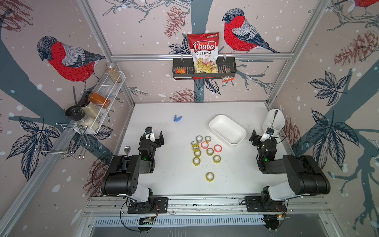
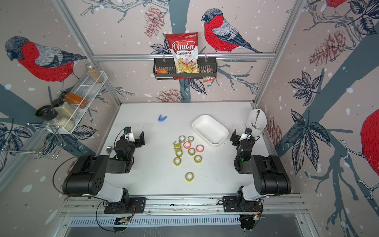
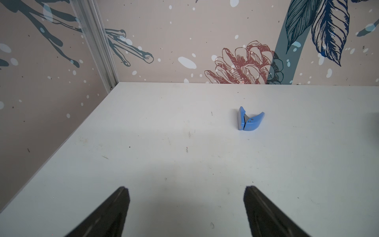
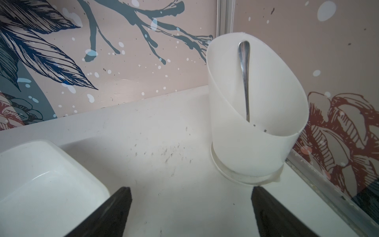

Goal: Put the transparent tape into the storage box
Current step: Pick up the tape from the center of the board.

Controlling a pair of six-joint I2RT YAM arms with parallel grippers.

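Left tool point(image 3: 186, 188) and right tool point(image 4: 190, 189) gape empty; I'd pinch the seemingly light, rigid yellowish transparent tape roll point(image 1: 210, 176) across its wall.

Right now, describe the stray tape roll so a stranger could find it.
Start at the white table. Between the tape roll cluster and the front metal rail lies one yellow-rimmed transparent tape roll. Only it lies alone, clear of the others.

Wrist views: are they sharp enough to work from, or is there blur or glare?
Left wrist view: blue cutter sharp, the near jaws soft-edged. Right wrist view: storage box shows a faint glare streak inside, and its jaws are blurred too. Both top views: tape rolls evenly lit, small but distinct.
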